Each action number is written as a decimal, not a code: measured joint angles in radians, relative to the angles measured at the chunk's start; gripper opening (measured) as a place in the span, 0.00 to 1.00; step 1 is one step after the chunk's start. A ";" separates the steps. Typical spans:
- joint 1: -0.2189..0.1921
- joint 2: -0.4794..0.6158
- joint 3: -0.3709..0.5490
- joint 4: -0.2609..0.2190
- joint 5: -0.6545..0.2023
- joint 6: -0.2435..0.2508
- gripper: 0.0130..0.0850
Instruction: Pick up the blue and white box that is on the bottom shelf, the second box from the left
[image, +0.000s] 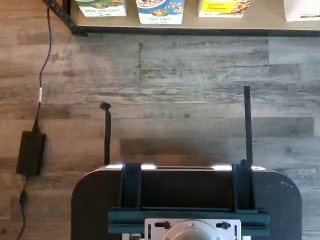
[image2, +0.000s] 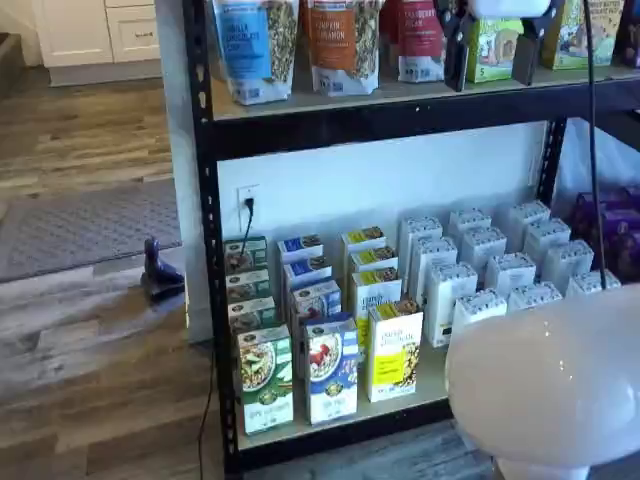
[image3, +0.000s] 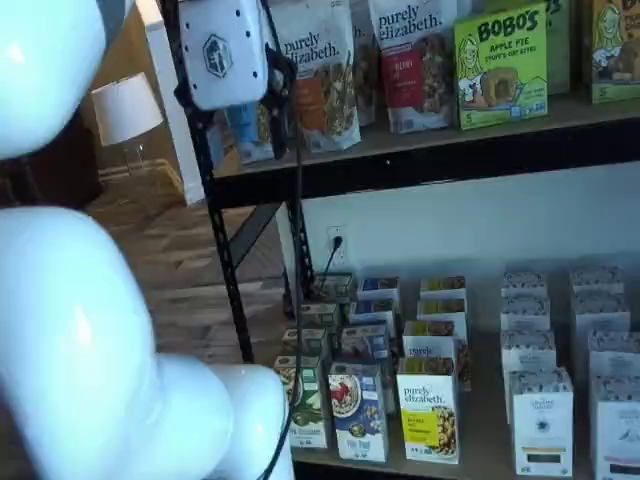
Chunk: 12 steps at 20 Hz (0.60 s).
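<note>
White, rounded arm housing (image2: 548, 385) fills the near foreground in both shelf views. Above it, the white-bodied gripper with two black fingers (image2: 497, 50) hangs up at the higher tier, well apart from the goods below; a plain gap shows between its fingers, which hold nothing. On the pale beige bottom shelf edged by a black steel beam (image2: 340, 432), the tall blue and white cereal carton with a bowl of red berries (image2: 332, 369) stands upright at the front of its row, between a green-and-white carton (image2: 265, 380) and a yellow carton (image2: 394, 352), just beside each. More cartons line up behind each of the three. White cartons (image2: 477, 275) fill the rest of the board. In the wrist view, a dark mount with teal brackets (image: 187, 200) hangs over the grey wood-plank floor (image: 190, 75).
</note>
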<state>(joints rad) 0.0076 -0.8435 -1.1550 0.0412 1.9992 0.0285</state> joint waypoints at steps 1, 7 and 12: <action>0.001 -0.004 0.003 -0.002 -0.007 0.001 1.00; 0.002 -0.022 0.022 0.001 -0.037 0.002 1.00; 0.042 -0.037 0.074 -0.043 -0.075 0.025 1.00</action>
<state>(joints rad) 0.0495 -0.8808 -1.0806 -0.0018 1.9240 0.0531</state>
